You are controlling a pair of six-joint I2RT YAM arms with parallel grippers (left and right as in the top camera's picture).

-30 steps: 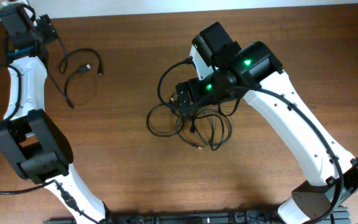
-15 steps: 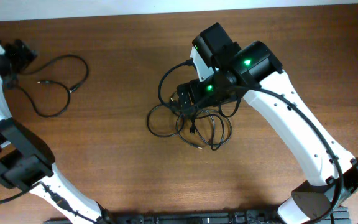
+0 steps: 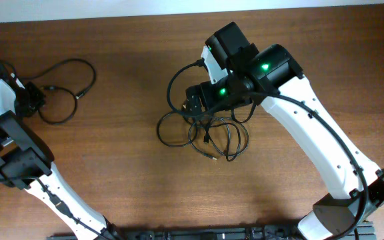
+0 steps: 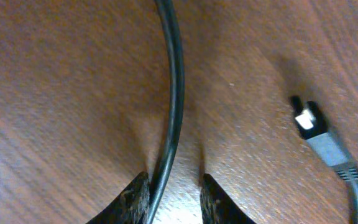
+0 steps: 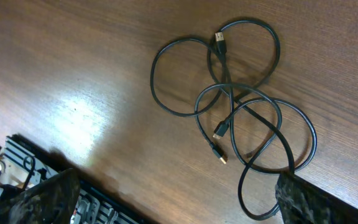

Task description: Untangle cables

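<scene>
One thin black cable (image 3: 72, 61) lies apart in a loose loop at the table's far left. My left gripper (image 3: 35, 97) sits low at its left end. In the left wrist view this cable (image 4: 176, 81) runs between the slightly parted jaws (image 4: 173, 180), against the left finger with a gap to the right one. Its plug end (image 4: 309, 121) lies nearby. The other cables (image 3: 209, 133) lie tangled at the centre. My right gripper (image 3: 193, 107) hovers open over their top edge. In the right wrist view the tangle (image 5: 235, 106) lies beyond the wide jaws (image 5: 176, 186); one loop passes by the right finger.
The brown wooden table (image 3: 125, 180) carries nothing else. A black rail with connectors (image 5: 73, 199) runs along the front edge. The right arm's white link (image 3: 319, 147) spans the table's right half.
My left arm swung from the back left corner down along the left edge, dragging the separated cable leftward. The right arm and the tangle stayed almost still.
</scene>
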